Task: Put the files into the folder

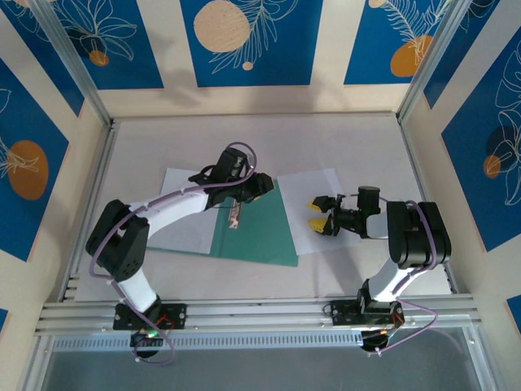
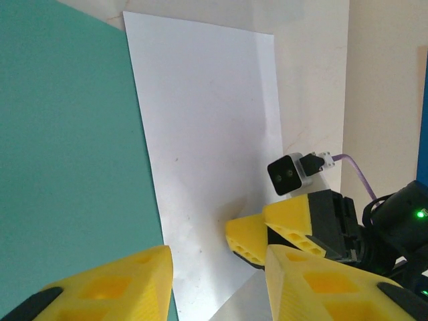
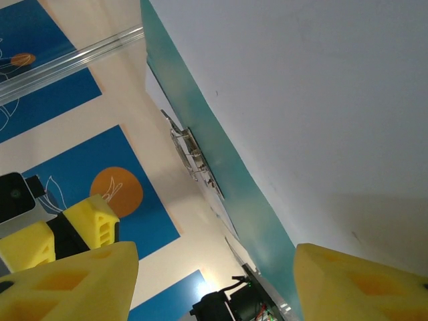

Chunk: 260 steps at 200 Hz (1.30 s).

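While the folder [image 1: 260,232] lies open flat at the middle of the table [image 1: 366,147], one white sheet [image 1: 313,191] sits just beside its right edge, and the other sheet [image 1: 183,213] looks to lie over its left half, though that overlap is hard to read from above. My right gripper [image 1: 316,215] hangs low over the right sheet, jaws apart and empty, placed, I'd say, to slide it onto the teal. My left gripper [image 2: 217,271] hovers at the seam between them, jaws apart too, nothing held.
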Available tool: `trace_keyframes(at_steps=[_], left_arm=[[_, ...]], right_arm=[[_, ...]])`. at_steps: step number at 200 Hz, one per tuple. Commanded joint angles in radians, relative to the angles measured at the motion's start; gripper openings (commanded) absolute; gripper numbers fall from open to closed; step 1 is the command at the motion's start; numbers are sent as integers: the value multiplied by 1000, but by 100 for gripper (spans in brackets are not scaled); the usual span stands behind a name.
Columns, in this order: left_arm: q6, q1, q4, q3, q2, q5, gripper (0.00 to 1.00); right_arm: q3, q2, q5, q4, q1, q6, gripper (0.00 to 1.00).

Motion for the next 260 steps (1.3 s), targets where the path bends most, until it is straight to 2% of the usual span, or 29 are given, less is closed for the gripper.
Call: trace_keyframes(at_steps=[1, 16, 46, 66, 92, 116, 148, 201, 260], left_arm=[[1, 11, -20, 1, -11, 9, 41], [13, 10, -17, -4, 0, 10, 41], [31, 1, 12, -12, 34, 48, 43], [51, -16, 15, -7, 55, 54, 47], [72, -43, 6, 2, 79, 36, 50], [81, -84, -5, 22, 112, 9, 50], [100, -151, -42, 72, 163, -79, 54], [102, -237, -119, 195, 277, -190, 62], [56, -269, -215, 298, 373, -248, 67]], right_arm=[[-8, 11, 13, -12, -8, -38, 64], [5, 24, 24, -50, -12, -68, 64], [4, 44, 6, -19, -10, -61, 63], [33, 10, 0, -87, -9, -97, 63], [147, -104, 56, -393, -15, -277, 63], [263, -202, 191, -682, -41, -459, 63], [359, -227, 358, -871, -120, -593, 63], [437, -151, 575, -951, -139, -669, 61], [481, -15, 600, -959, -112, -657, 57]])
